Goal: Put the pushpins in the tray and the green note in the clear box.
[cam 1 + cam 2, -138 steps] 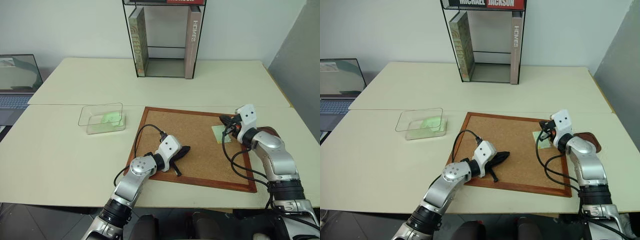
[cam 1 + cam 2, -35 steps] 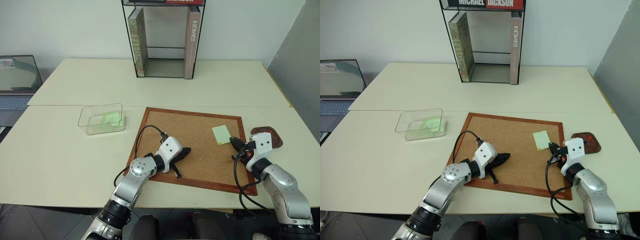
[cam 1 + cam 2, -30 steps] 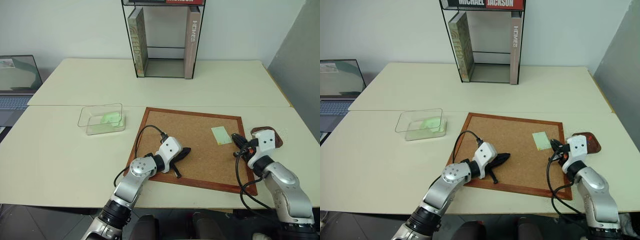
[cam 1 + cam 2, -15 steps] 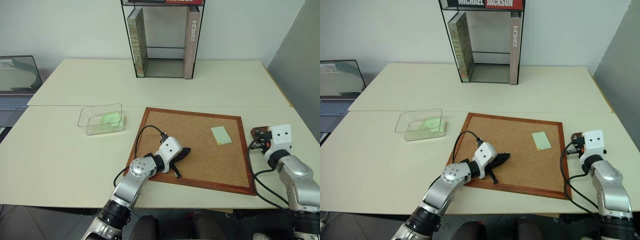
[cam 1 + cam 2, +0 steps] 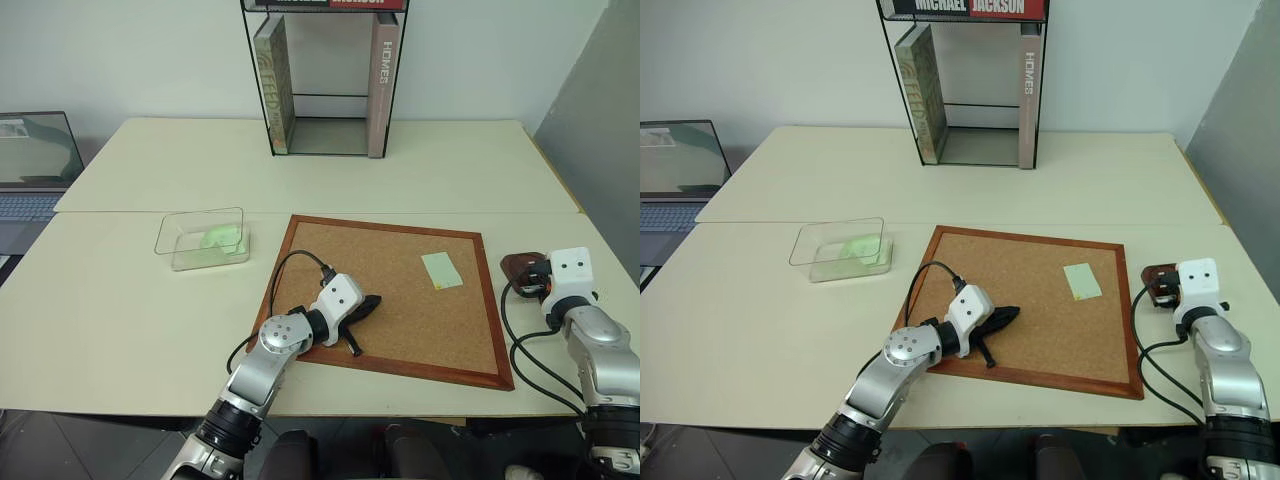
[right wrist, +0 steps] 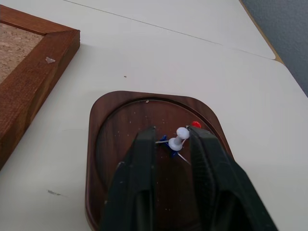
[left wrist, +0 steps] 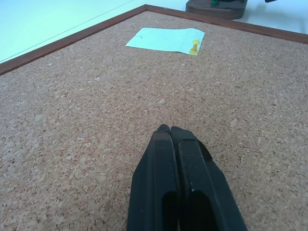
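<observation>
Readable text is limited to the book stand [image 5: 975, 85] at the far edge of the tabletop [image 5: 150, 300]. A red label on its upper shelf reads "JACKSON", preceded by a word that is partly cut off. A grey book spine [image 5: 1029, 95] standing upright in the right side of the stand reads "HOMES". A second book [image 5: 915, 90] leans in the left side; its spine lettering cannot be read.

The tabletop is pale cream, with a seam running across it from side to side. A white wall stands behind it and a grey panel rises at the right. An open laptop [image 5: 30, 165] sits at the far left.

A wood-framed corkboard [image 5: 385, 295] lies flat at centre. The green note [image 5: 441, 270] lies on its right part, pinned by one yellow pushpin [image 7: 194, 47]. The clear box [image 5: 200, 237] stands on the tabletop to the left of the corkboard and contains a brighter green piece [image 5: 222, 238].

The tray [image 6: 106, 144] sits on the tabletop just right of the corkboard frame. It holds a white pushpin [image 6: 179, 138], a blue one [image 6: 166, 142] and a red one [image 6: 196, 124].

The left gripper [image 7: 169, 131] rests low over the corkboard with its fingers pressed together, holding nothing. The right gripper [image 6: 171, 139] is over the tray with its fingers narrowly parted; the white pushpin lies between them, and whether either finger touches it cannot be determined.
</observation>
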`<action>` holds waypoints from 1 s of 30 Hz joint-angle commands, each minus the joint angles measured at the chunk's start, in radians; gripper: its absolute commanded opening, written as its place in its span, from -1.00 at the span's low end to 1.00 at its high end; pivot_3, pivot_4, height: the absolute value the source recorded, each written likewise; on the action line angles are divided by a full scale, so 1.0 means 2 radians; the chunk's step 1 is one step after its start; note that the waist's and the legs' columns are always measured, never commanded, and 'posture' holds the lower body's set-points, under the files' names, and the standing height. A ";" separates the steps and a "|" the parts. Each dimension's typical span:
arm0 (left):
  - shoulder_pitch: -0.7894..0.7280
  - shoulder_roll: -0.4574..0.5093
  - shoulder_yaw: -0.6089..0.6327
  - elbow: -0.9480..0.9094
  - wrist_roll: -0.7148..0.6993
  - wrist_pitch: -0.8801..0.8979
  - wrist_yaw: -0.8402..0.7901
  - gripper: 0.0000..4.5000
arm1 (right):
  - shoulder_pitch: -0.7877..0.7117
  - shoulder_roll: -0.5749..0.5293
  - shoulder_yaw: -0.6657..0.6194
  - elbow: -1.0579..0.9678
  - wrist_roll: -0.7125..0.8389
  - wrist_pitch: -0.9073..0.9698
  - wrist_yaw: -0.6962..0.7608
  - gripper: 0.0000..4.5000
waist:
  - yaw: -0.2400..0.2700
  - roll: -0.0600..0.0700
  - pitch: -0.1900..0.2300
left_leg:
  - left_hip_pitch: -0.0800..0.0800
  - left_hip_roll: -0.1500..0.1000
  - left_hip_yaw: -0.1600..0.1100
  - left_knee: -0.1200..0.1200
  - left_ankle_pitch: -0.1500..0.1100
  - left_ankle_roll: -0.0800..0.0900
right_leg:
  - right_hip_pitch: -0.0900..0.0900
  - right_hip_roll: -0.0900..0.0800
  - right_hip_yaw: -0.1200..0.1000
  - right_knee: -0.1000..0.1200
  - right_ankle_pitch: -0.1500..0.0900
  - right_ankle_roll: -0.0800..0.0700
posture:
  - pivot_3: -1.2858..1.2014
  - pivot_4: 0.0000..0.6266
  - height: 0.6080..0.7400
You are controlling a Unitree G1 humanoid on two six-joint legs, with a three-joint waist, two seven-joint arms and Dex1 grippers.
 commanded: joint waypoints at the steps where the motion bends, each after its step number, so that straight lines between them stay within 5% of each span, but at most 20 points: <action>1: 0.015 0.006 -0.012 0.022 0.011 0.017 -0.002 -1.00 | -0.003 -0.002 -0.020 -0.015 0.006 0.000 -0.003 -0.09 | 0.000 0.000 0.000 | 0.000 0.000 0.000 0.000 0.000 0.000 | 0.000 0.000 0.000 0.000 0.000 0.000 | 0.03 -0.52 1.00; 17: 0.011 0.007 -0.012 0.025 0.011 0.015 -0.005 -1.00 | 0.003 0.014 -0.046 -0.044 0.041 -0.033 0.011 -0.09 | 0.000 0.000 0.000 | 0.000 0.000 0.000 0.000 0.000 0.000 | 0.000 0.000 0.000 0.000 0.000 0.000 | 0.03 -0.52 1.00; 22: 0.010 0.007 -0.011 0.026 0.010 0.015 -0.005 -1.00 | 0.039 0.028 -0.005 -0.120 0.108 -0.010 0.109 -0.09 | 0.000 0.000 0.000 | 0.000 0.000 0.000 0.000 0.000 0.000 | 0.000 0.000 0.000 0.000 0.000 0.000 | 0.03 -0.52 1.00; 30: 0.011 0.008 -0.011 0.026 0.010 0.015 -0.005 -1.00 | 0.072 0.039 0.053 -0.162 0.112 0.000 0.144 -0.09 | 0.000 0.000 0.000 | 0.000 0.000 0.000 0.000 0.000 0.000 | 0.000 0.000 0.000 0.000 0.000 0.000 | 0.03 -0.52 1.00</action>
